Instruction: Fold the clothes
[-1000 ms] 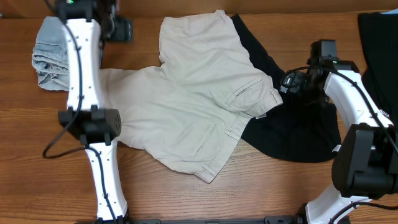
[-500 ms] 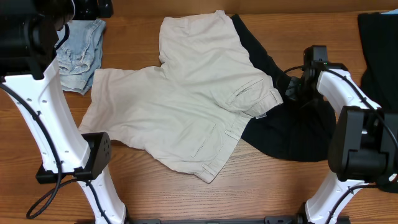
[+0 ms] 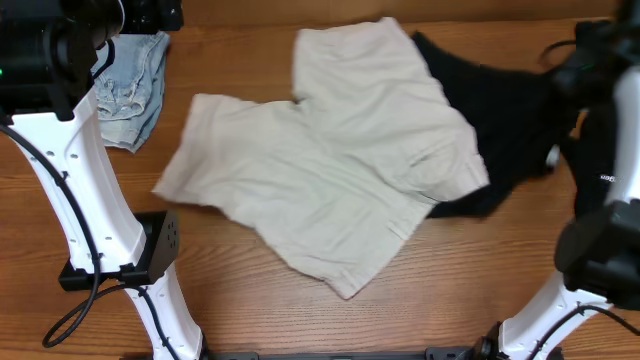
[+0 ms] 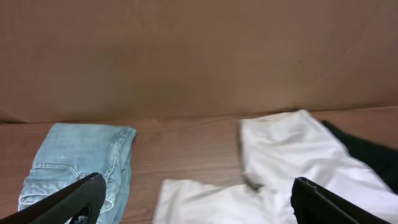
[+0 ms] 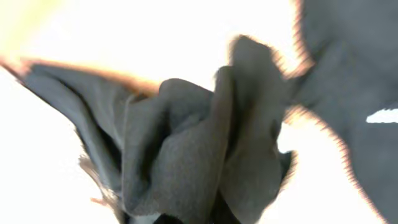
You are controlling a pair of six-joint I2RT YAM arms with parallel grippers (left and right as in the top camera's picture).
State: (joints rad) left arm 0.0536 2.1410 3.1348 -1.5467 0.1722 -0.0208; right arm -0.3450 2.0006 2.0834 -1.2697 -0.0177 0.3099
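Currently right end effector [image 3: 572,72] grips black garment [image 3: 500,115]; beige shorts [image 3: 330,175] overlap it.

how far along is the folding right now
Early. Done: the denim looks folded, set aside at the far left. In hand: the black garment is bunched against the right wrist camera, apparently in the right jaws. The left jaws stand wide open, empty. Left: the beige shorts lie spread flat, unfolded, overlapping the black garment.

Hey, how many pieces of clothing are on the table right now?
4: blue denim at the back left, beige shorts spread in the middle, a black garment partly under them at right, another black garment at the far right, partly behind the right arm.
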